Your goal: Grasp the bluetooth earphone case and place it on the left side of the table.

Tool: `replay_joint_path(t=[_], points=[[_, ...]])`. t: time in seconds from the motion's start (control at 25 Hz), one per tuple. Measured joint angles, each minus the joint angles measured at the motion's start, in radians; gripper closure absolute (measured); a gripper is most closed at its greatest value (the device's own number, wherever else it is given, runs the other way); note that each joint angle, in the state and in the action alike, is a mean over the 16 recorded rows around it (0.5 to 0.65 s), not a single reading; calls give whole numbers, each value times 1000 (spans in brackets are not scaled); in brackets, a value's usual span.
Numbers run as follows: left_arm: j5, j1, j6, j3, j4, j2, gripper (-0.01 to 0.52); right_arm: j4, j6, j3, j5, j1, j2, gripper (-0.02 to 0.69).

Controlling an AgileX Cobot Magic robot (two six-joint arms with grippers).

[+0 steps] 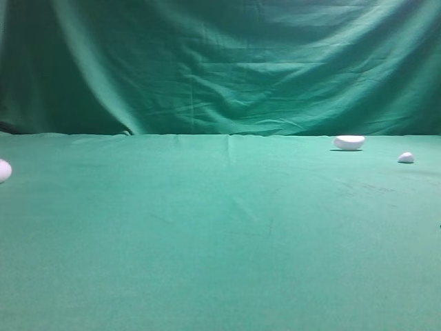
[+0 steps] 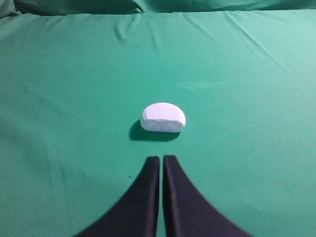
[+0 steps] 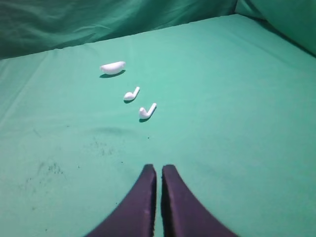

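The bluetooth earphone case [image 2: 163, 117], a small white rounded block, lies on the green table [image 2: 247, 74] just ahead of my left gripper [image 2: 161, 158]. That gripper is shut and empty, a short gap from the case. In the exterior high view the case [image 1: 3, 170] shows only partly at the far left edge of the table [image 1: 220, 241]. My right gripper [image 3: 159, 168] is shut and empty, hovering over bare cloth. Neither gripper shows in the exterior high view.
A white dome-shaped lump [image 1: 349, 142] [image 3: 112, 67] sits at the back right. A tiny white piece [image 1: 406, 158] lies further right. The right wrist view shows two white earbuds [image 3: 131, 94] [image 3: 147, 111] ahead of the gripper. A draped green backdrop [image 1: 220, 62] stands behind.
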Motion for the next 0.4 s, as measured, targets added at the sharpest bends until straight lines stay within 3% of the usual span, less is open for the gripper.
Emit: replay_joint_path(t=[0.4], points=[[0, 0, 0, 0, 0, 0, 514, 0, -1, 0, 18, 0, 0, 665]])
